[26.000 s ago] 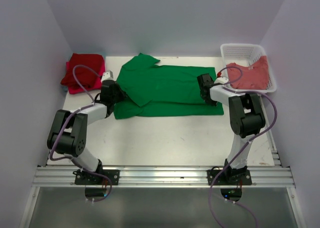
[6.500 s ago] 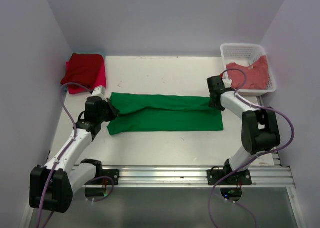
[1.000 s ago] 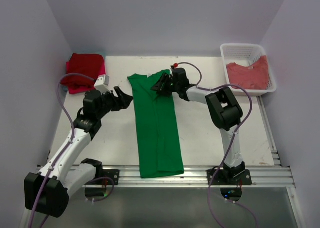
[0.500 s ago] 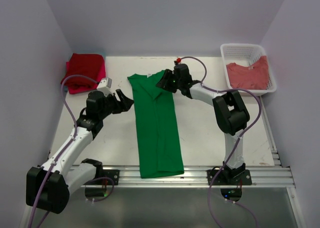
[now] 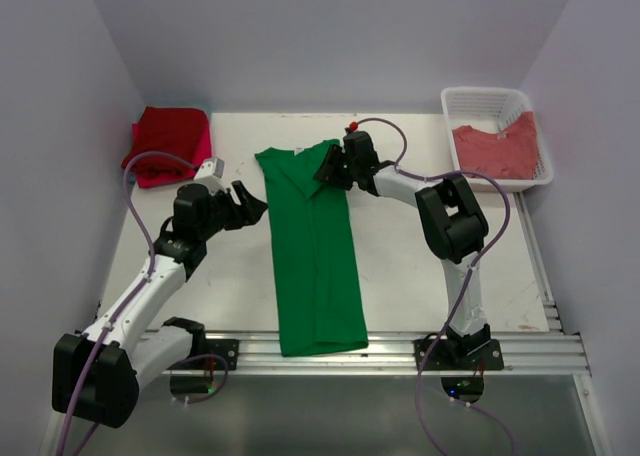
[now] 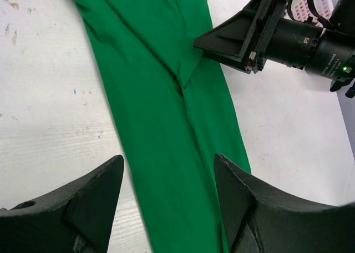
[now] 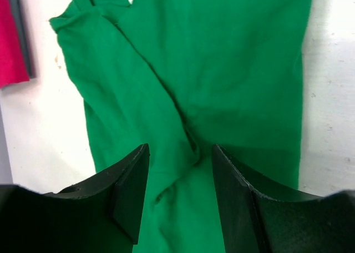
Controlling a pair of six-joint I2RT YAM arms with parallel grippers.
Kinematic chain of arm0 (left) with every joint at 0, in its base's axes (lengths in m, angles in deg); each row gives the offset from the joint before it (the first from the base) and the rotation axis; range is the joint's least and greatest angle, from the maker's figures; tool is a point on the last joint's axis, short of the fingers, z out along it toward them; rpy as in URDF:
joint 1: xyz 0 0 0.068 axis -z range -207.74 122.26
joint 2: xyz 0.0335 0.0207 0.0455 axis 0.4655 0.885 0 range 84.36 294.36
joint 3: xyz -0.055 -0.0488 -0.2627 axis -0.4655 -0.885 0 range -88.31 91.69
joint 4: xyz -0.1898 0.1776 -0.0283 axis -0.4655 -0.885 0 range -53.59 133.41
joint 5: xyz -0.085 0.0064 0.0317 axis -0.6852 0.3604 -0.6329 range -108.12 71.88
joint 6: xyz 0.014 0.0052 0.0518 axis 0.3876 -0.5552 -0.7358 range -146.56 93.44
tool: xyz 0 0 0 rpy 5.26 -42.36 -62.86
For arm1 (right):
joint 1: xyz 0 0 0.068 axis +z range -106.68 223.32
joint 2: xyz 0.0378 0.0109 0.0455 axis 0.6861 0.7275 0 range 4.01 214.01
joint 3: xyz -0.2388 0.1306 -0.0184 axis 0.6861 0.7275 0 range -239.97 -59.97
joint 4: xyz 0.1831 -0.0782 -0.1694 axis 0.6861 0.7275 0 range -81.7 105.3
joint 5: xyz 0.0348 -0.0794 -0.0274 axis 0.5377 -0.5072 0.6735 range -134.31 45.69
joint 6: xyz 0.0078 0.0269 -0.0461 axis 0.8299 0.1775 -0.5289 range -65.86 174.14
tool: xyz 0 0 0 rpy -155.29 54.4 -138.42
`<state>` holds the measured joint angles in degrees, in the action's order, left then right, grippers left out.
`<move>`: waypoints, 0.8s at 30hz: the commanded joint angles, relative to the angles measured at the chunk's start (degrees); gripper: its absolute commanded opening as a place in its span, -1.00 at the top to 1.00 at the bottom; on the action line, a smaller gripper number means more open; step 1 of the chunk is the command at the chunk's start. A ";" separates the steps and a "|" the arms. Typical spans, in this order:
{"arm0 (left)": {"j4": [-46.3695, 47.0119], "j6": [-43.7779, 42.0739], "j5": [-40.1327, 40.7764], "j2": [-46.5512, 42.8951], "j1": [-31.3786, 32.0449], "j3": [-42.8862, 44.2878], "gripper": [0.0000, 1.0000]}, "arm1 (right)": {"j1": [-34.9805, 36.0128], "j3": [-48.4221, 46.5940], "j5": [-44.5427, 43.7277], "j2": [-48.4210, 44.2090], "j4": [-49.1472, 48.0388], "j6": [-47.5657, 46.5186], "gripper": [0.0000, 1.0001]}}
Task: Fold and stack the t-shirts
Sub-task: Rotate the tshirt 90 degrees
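A bright green t-shirt (image 5: pixel 315 256) lies folded into a long narrow strip, running from its collar end at the back to the table's near edge. My right gripper (image 5: pixel 326 169) hovers open over the strip's back right part, where a sleeve fold crosses the cloth (image 7: pixel 222 70); nothing is gripped between its fingers (image 7: pixel 180 153). Just left of the strip, my left gripper (image 5: pixel 252 204) stands open and empty, looking down along the green cloth (image 6: pixel 166 97) from its wrist view (image 6: pixel 168 170). A folded red and pink t-shirt stack (image 5: pixel 170 144) sits at the back left. A salmon-red t-shirt (image 5: pixel 500 151) lies in the basket.
The white lattice basket (image 5: pixel 470 101) stands at the back right corner. Grey walls close in the table on three sides. The aluminium rail (image 5: pixel 320 354) with both arm bases runs along the near edge, and the green strip's end reaches it.
My right gripper has moved far to the left, over the green shirt's collar end. The left gripper has risen higher above the table. The shirt lay across the table before and now runs toward the near edge.
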<state>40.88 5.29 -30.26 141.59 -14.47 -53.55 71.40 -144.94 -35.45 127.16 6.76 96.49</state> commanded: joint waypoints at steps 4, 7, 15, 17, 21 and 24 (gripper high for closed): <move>0.42 -0.48 0.72 -1.42 0.26 -0.66 -0.39 | -0.04 -2.31 -1.83 -0.19 0.57 -1.39 -0.02; 0.50 -0.39 0.72 -1.42 0.34 -0.84 -0.39 | -0.13 -1.78 -0.61 0.33 -0.82 -0.95 0.16; 0.15 -0.74 1.42 -1.16 0.26 -1.19 -0.39 | -0.83 -0.55 4.50 2.71 -5.05 2.21 0.69; 0.15 -0.83 1.68 -1.25 0.26 -1.28 -0.38 | -0.92 -0.11 4.58 2.79 -5.40 2.30 0.70; 0.15 -0.92 1.95 -1.42 0.26 -1.45 -0.38 | -1.09 0.68 5.37 2.62 -6.45 2.48 1.00; 0.33 -0.92 2.03 -1.42 0.26 -1.72 -0.38 | -1.00 2.17 7.48 2.36 -9.88 3.27 1.00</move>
<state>40.62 5.29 -29.19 141.13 -14.47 -54.47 70.61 -143.84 -31.03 130.07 2.04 98.74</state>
